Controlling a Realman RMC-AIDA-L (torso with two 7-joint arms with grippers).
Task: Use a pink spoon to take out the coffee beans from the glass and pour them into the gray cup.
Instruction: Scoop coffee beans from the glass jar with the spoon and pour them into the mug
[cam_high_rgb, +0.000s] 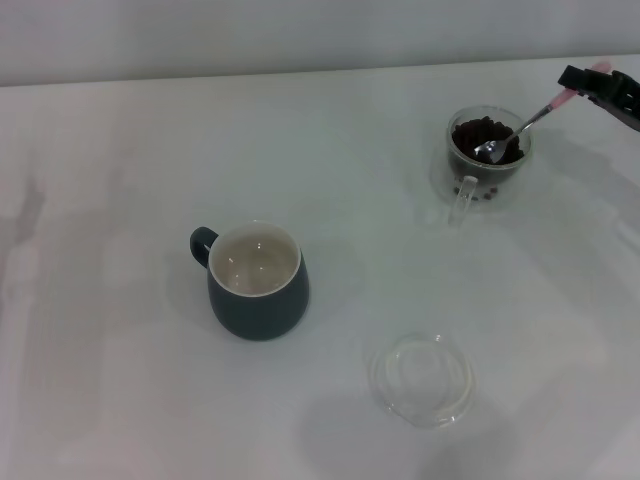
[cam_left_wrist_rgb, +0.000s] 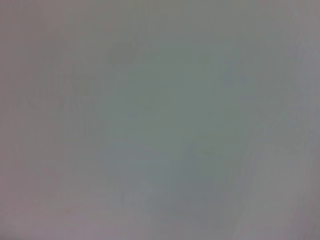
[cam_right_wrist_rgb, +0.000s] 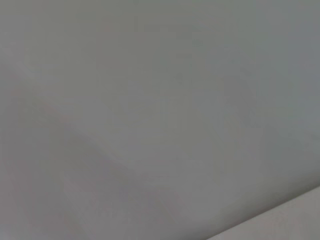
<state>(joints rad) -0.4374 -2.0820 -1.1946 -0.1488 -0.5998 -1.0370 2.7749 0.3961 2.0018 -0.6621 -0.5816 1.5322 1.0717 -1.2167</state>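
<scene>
At the table's two-o'clock corner in the head view, the right gripper (cam_high_rgb: 590, 84) is closed on the far end of the pink spoon (cam_high_rgb: 524, 122), whose pale handle slopes down toward eight o'clock until its metal bowl rests on the coffee beans (cam_high_rgb: 484, 134) heaped inside the glass (cam_high_rgb: 487, 152). The spoon is judged light, stiff and smooth, so a pinch high on the handle, as shown, leaves the bowl free to dig. The beans are loose and dry, likely to roll off a tilted bowl. The glass looks fragile and easily nudged; its clear handle points toward six o'clock. The gray cup (cam_high_rgb: 258, 281) stands well apart toward eight o'clock from the glass, handle at ten o'clock, interior bare. A shallow clear dish (cam_high_rgb: 422, 380) lies at six o'clock. The left gripper is out of view; both wrist views show nothing distinct.
</scene>
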